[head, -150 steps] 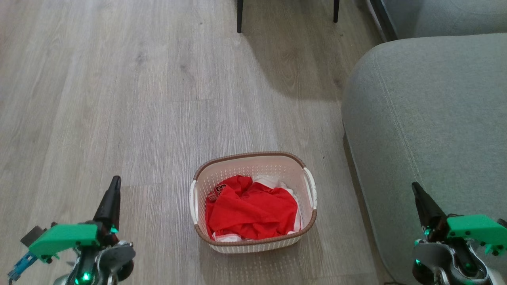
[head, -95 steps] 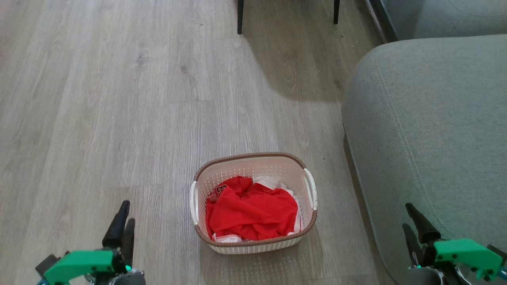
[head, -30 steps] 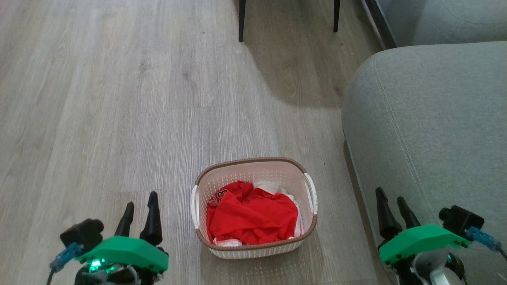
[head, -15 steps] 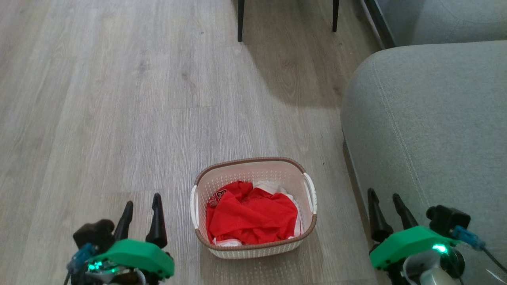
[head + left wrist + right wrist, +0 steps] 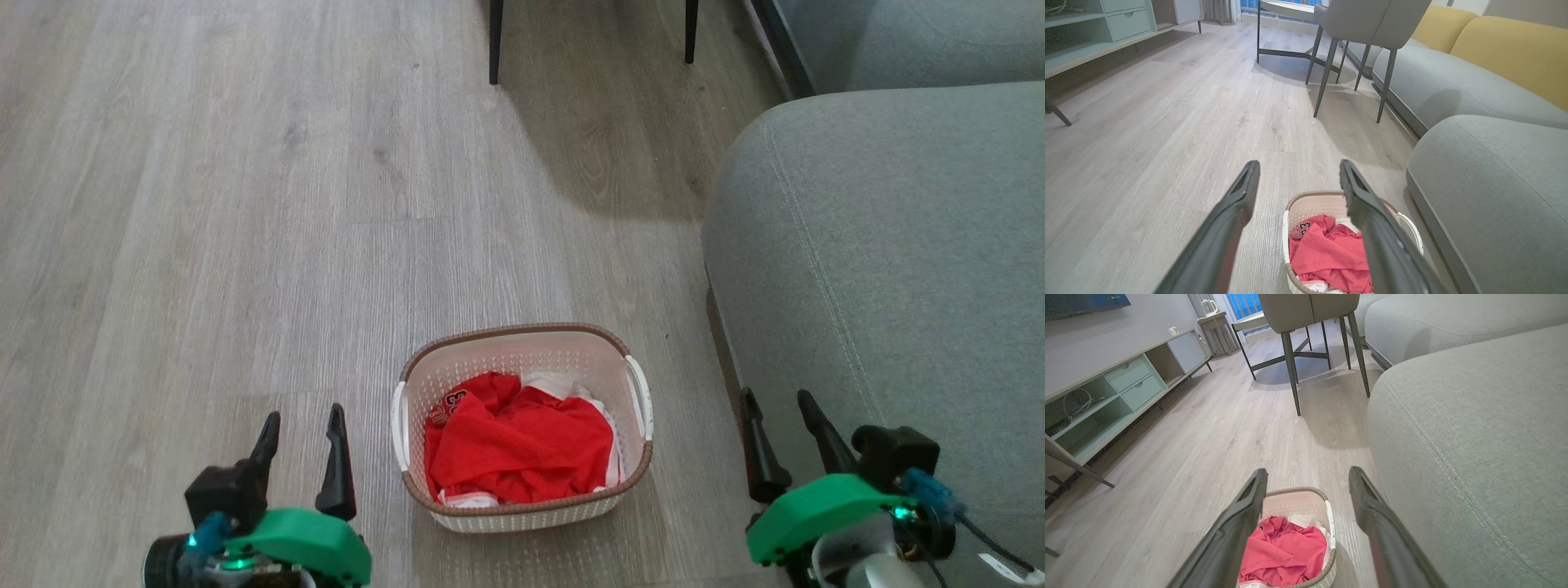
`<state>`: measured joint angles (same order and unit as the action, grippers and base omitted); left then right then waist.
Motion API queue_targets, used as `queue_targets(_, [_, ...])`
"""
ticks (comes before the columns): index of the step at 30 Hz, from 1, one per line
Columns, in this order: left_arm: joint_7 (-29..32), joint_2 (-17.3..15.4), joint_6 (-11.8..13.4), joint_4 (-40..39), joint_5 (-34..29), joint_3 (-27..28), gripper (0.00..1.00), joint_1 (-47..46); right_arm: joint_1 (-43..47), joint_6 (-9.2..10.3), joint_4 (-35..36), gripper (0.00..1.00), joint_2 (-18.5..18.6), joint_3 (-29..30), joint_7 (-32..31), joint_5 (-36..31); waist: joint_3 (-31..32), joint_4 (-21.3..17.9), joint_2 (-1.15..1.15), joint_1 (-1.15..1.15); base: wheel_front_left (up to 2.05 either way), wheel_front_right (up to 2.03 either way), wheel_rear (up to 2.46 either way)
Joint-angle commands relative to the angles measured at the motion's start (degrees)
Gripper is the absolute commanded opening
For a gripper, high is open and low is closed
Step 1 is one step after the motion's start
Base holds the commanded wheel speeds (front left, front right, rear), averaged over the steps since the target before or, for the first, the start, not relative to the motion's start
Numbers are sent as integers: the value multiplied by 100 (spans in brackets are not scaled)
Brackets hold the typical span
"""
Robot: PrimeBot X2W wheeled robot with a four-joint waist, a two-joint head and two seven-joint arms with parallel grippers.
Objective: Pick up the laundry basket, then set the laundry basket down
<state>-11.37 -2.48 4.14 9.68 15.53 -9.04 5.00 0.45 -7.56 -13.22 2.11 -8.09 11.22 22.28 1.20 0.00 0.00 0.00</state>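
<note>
Currently the basket (image 5: 522, 361) sits on the floor (image 5: 245, 245), just left of the sofa (image 5: 882, 269) and between my two arms. My left fingers (image 5: 302, 418) are spread and empty, near the basket's left side but not touching it. My right fingers (image 5: 774, 400) are spread and empty too, right of the basket by the sofa's edge and apart from it.

I judge the basket light: it is thin perforated plastic with only a loose heap of red clothes (image 5: 518, 445) inside. The walls will probably flex if squeezed, and smooth plastic could slip between narrow fingers, so I would not pinch a wall. The white side grips look like the stiffest places to hold: the left handle (image 5: 397, 425) for my left arm and the right handle (image 5: 641, 400) for my right, which should keep the load level. Lifting from one side would likely tip it and spill the clothes. The sofa crowds the right side, so that approach needs care.
</note>
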Motion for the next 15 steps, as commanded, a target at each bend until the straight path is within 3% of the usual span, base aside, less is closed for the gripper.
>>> queue_targets(1, [-86,-56,65,-239,-214,95,100,-113,-122,7,232,100,64,-169,104,-198,-3,-1,0,0,0,0,0])
queue_targets(15, [-324,-60,187,-206,-1157,37,100,-27,-119,7,274,100,75,-365,339,-1095,-9,-22,0,0,0,0,0])
